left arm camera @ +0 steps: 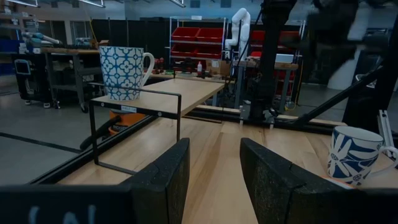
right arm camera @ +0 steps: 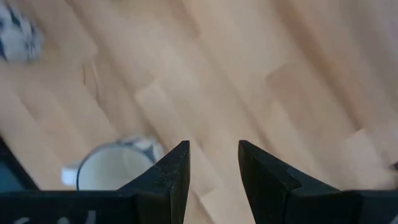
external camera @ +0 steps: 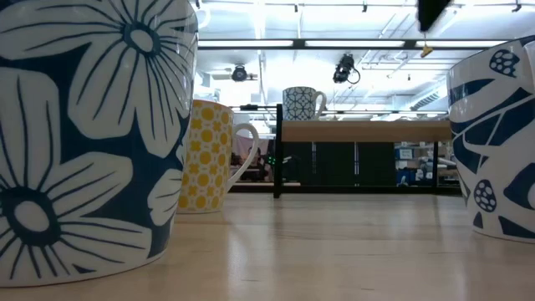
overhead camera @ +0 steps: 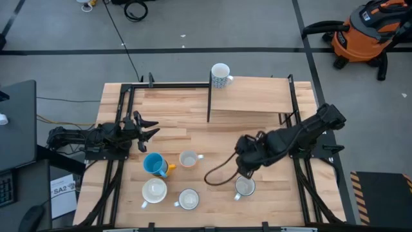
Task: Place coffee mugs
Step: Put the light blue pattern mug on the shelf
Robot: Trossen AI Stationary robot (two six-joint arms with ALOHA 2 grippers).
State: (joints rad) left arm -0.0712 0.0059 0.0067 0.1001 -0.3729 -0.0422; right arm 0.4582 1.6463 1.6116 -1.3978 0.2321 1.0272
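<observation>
Coffee mugs, high view: six in sight on the pale wooden table (overhead camera: 257, 206). A white mug with a dark lattice pattern (overhead camera: 221, 75) stands on the raised wooden shelf (overhead camera: 257, 95) at the far side, well ahead of both pincers. The left gripper (overhead camera: 149, 128) is raised at the table's left side, fingers apart, nothing between them. Just beyond its fingertips, toward the near edge, stands a bright blue ceramic mug (overhead camera: 153, 164) with a yellow-orange piece touching it; a small cream mug (overhead camera: 188, 158) is just beside that. Nearer the front edge sit a wide cream mug (overhead camera: 154, 191) and a white handled mug (overhead camera: 188, 199). The right gripper (overhead camera: 244, 169) hangs over the right-centre; a white mug with dark markings (overhead camera: 244, 187) stands directly under and just in front of it.

Low view: large navy mug with white flowers close on one side, navy-and-white leaf mug at the other edge, yellow-patterned mug between, lattice mug on the shelf behind. No pincer identifiable.

Left wrist view: both dark fingers (left arm camera: 168, 180) parted, bare table between. Lattice mug on the shelf ahead to one side; leaf-patterned mug ahead to the other.

Right wrist view: fingers (right arm camera: 177, 168) released, holding nothing; cream mug interior just beside one fingertip, not between them.
</observation>
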